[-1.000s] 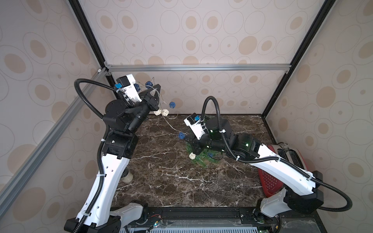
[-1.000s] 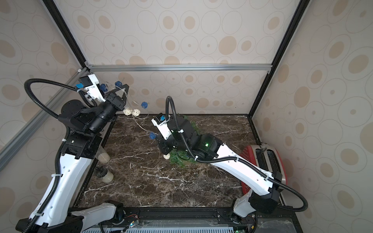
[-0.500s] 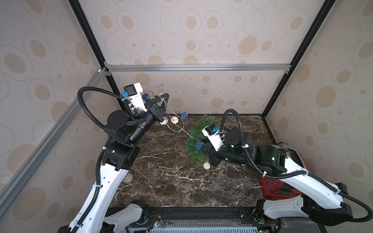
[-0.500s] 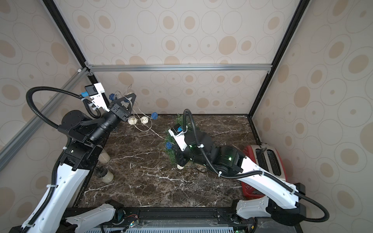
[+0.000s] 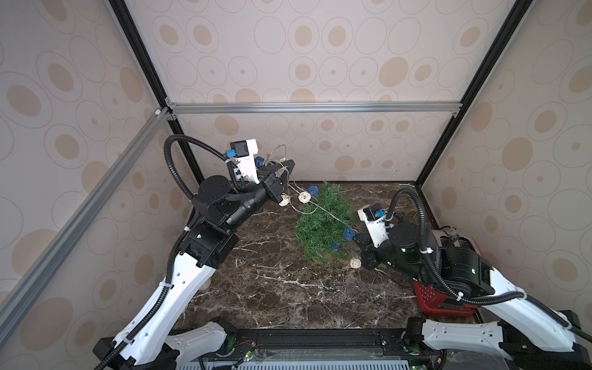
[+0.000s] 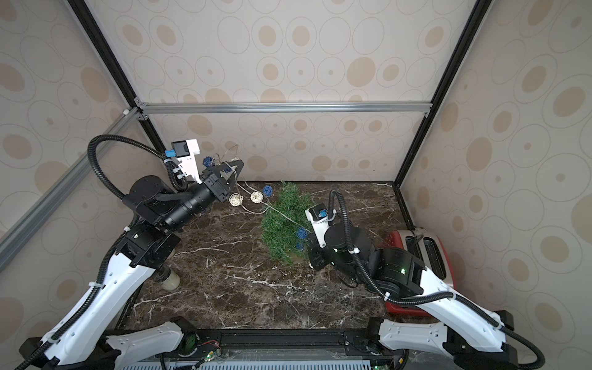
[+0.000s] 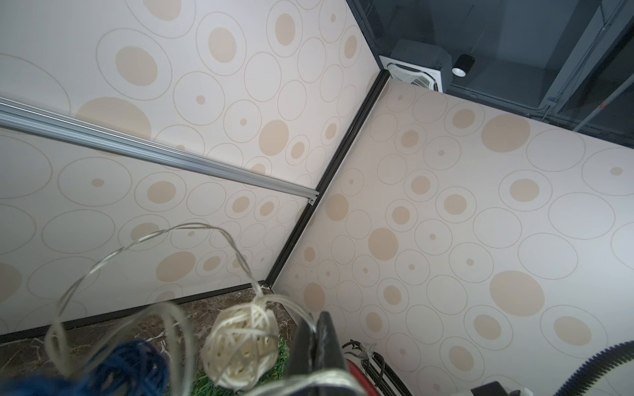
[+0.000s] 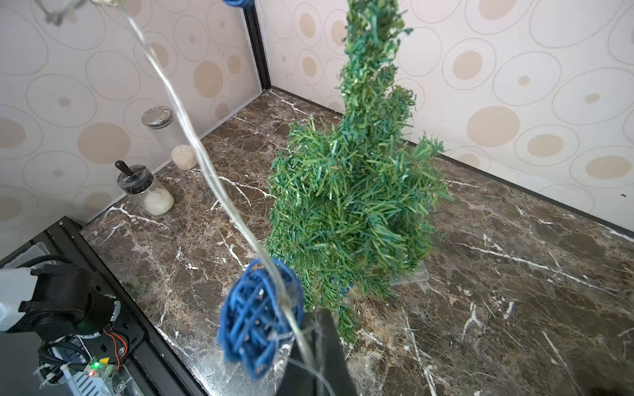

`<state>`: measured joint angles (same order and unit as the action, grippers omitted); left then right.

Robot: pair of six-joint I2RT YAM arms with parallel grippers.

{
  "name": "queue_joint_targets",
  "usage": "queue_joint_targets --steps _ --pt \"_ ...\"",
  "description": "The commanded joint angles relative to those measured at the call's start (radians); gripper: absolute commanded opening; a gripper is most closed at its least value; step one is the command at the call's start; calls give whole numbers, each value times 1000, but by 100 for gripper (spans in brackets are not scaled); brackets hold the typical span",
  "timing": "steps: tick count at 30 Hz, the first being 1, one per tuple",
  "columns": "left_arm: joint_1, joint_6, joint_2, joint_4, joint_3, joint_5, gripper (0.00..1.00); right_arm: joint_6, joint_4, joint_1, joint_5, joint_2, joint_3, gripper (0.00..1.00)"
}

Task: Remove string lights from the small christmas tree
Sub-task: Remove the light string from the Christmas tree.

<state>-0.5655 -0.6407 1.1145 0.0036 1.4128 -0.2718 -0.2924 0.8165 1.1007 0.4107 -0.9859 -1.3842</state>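
Fully off — left gripper (image 5: 283, 173) and right gripper (image 5: 358, 239) each pinch the string lights (image 5: 304, 197); mid-frame, one strand hangs in the air, clear of the small christmas tree (image 5: 320, 224).

My bench (image 5: 275, 288) is dark brown marble with white veins. The small christmas tree (image 5: 320, 221) stands on it toward the back middle, its pot hidden under the branches. Along the left edge stand a black-lidded jar (image 8: 147, 192) with white contents and a metal-lidded jar (image 8: 159, 137) farther back.
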Motion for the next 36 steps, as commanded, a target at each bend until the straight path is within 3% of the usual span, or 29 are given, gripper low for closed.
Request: queue_joint_targets --steps 1,7,13,21,26,36 --pt "-19 50 -11 -6 52 34 0 -39 30 9 -66 24 -7 0" --pt "-19 76 -36 -37 69 54 0 -92 -33 35 -442 -114 -25 0" --pt "-19 102 -61 -69 69 89 0 -128 -38 90 -454 -220 -38 0" --pt "-19 105 -53 -85 72 75 0 -278 79 170 -249 -166 13 0" --pt "-20 105 -47 -83 74 60 0 -388 221 235 -56 -87 35 0" --pt "-23 63 10 -62 122 7 0 -434 454 233 494 -3 -28 0"
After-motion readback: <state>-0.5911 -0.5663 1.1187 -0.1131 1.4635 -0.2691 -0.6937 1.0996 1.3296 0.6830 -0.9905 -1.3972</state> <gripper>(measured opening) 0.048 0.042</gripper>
